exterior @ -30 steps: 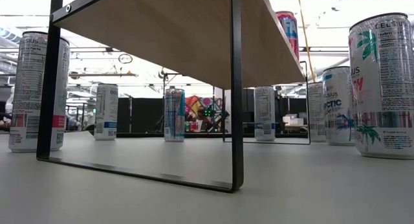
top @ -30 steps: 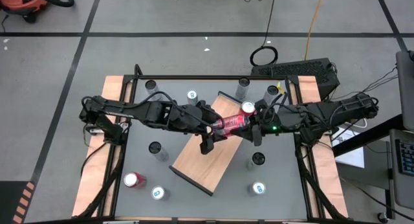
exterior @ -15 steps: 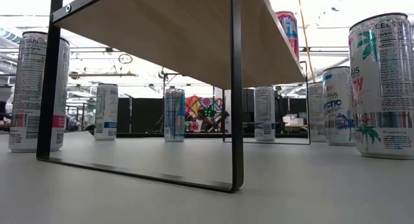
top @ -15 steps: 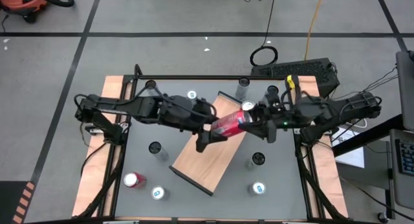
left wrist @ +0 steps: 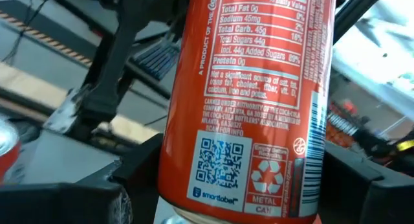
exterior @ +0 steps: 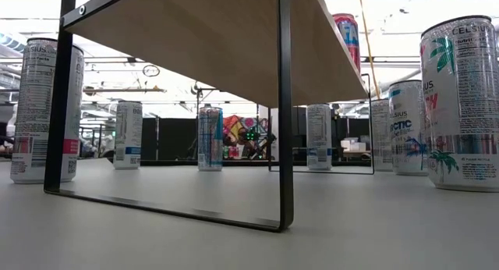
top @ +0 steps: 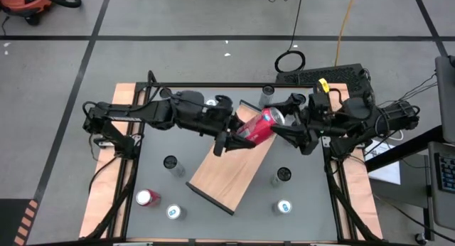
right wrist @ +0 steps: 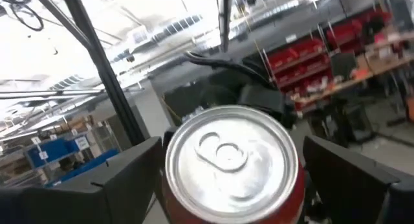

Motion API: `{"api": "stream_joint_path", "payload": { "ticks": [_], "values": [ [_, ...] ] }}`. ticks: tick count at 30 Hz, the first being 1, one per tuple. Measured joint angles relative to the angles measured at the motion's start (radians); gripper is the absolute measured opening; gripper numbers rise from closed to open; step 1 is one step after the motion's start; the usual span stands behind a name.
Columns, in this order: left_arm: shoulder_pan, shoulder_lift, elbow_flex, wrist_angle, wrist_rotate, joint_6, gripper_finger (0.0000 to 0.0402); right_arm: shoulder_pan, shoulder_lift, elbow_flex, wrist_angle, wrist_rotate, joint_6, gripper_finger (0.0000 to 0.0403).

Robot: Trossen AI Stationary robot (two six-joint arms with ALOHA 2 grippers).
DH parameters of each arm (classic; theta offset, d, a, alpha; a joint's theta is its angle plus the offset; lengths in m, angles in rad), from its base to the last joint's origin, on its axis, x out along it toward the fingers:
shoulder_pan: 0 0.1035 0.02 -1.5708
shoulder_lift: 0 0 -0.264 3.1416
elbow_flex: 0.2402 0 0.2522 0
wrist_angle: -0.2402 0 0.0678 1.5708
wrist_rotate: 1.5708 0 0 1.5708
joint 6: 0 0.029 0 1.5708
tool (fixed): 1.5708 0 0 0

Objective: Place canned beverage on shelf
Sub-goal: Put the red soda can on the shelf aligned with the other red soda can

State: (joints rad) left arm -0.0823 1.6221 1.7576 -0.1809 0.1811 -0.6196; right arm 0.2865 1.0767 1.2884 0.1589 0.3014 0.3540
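Observation:
A red can (top: 256,127) hangs tilted above the far part of the shelf (top: 226,173), a light wooden board that crosses the grey tabletop at a slant. My left gripper (top: 229,138) is shut on the can's lower end, and the label fills the left wrist view (left wrist: 252,88). My right gripper (top: 289,129) is open at the can's silver top (right wrist: 229,153), one finger on each side and apart from it. In the low view the shelf (exterior: 218,44) shows from below, with a red can (exterior: 347,36) standing on its far part. My left gripper pinches the can's wall near its bottom end (left wrist: 239,185) between its two fingers (left wrist: 136,169), one on each side. The fingers come about level from the table's left. The can is lifted clear of the shelf, tilted, with its top raised toward the table's right.
Several cans (top: 170,163) (top: 266,95) stand on the tabletop around the shelf: (top: 148,198), (top: 175,212), (top: 283,175), (top: 283,207). In the low view tall cans (exterior: 460,98), (exterior: 47,106) flank the shelf's black frame leg (exterior: 284,106).
Both grippers have risen. The can, which lay nearly level between them, has tipped so that its top points up toward the right. My right gripper has drawn back a little toward the table's right edge and turned upward, its fingers now off the can.

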Motion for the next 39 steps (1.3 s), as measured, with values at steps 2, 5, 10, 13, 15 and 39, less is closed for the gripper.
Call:
{"api": "stream_joint_path", "payload": {
  "ticks": [2, 5, 10, 13, 15, 39],
  "values": [
    [0.007, 0.000, 0.000, 0.027, 0.007, -0.005, 0.0294, 0.000, 0.000, 0.000, 0.008, 0.016, -0.007, 0.0345],
    [0.017, 0.000, 0.000, 0.062, 0.028, -0.019, 0.0293, 0.001, 0.002, 0.000, 0.010, 0.038, -0.025, 0.0345],
    [0.026, 0.000, 0.000, 0.071, 0.055, -0.029, 0.0293, 0.000, 0.016, -0.001, 0.034, 0.042, -0.053, 0.0345],
    [0.025, 0.000, 0.000, 0.071, 0.063, -0.024, 0.0293, -0.006, 0.025, -0.001, 0.053, 0.036, -0.056, 0.0345],
    [0.028, 0.003, 0.000, 0.071, 0.067, -0.022, 0.0293, -0.006, 0.028, -0.001, 0.053, 0.036, -0.055, 0.0345],
    [0.057, 0.014, 0.002, 0.072, -0.022, 0.061, 0.0394, -0.033, 0.025, -0.003, 0.041, 0.117, -0.063, 0.0250]
  ]
}}
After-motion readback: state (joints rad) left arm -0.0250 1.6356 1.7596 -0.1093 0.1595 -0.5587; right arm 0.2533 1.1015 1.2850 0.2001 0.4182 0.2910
